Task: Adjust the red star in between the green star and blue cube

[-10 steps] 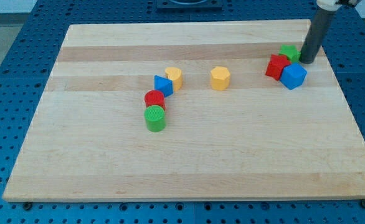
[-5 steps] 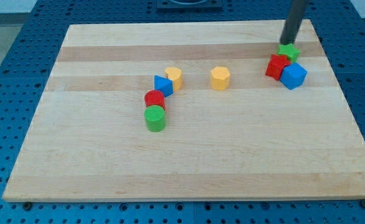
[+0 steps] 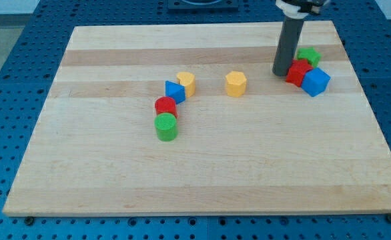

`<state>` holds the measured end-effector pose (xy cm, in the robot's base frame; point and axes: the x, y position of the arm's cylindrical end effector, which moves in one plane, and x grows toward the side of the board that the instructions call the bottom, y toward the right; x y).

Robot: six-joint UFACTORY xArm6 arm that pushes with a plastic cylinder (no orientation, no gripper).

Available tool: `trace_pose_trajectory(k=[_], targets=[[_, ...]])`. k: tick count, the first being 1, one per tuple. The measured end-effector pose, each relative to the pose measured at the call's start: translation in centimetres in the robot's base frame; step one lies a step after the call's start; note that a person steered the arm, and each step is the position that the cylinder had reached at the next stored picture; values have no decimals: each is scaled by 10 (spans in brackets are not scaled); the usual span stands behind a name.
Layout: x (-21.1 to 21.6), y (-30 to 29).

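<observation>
The red star (image 3: pixel 298 72) lies at the board's upper right, touching the blue cube (image 3: pixel 315 81) on its lower right. The green star (image 3: pixel 309 56) sits just above and right of the red star. My tip (image 3: pixel 280 73) stands on the board right at the red star's left side, close to or touching it. The rod rises straight up from there.
A yellow hexagonal block (image 3: pixel 235 84) lies mid-board, left of my tip. Farther left sit a yellow block (image 3: pixel 187 83), a blue triangular block (image 3: pixel 174 91), a red cylinder (image 3: pixel 165 106) and a green cylinder (image 3: pixel 166 127). The wooden board (image 3: pixel 202 173) rests on a blue pegboard.
My tip has moved from the right of the green star, round above it, to the red star's left side. The three blocks have shifted very slightly to the right.
</observation>
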<state>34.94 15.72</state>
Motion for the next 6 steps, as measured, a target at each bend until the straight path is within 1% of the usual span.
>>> trace_pose_trajectory(k=[6], targets=[[0, 20]])
